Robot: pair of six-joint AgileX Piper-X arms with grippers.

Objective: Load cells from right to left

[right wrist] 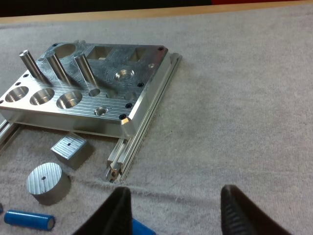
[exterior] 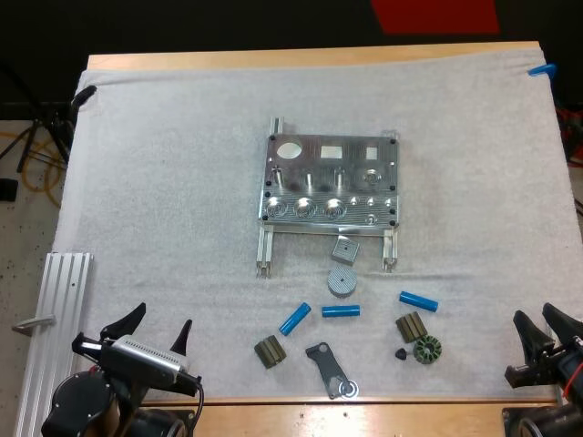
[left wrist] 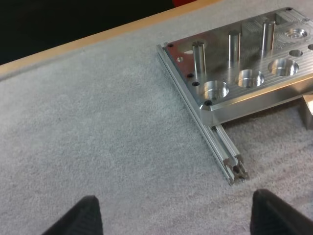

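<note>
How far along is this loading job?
Nothing loaded yet: the fixture's three round pockets are empty. Nothing in hand: the left claw and right claw hang open. To do: all three blue cells lying on the mat.

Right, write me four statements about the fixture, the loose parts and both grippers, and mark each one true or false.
1. The three large round pockets of the fixture are empty. True.
2. The left gripper holds a blue cylinder. False: its jaws stand apart on nothing, and all three blue cylinders lie on the mat.
3. The right gripper has its jaws open. True.
4. The round metal disc sits on top of the fixture. False: it lies on the mat next to the square block, on the fixture's near side.
</note>
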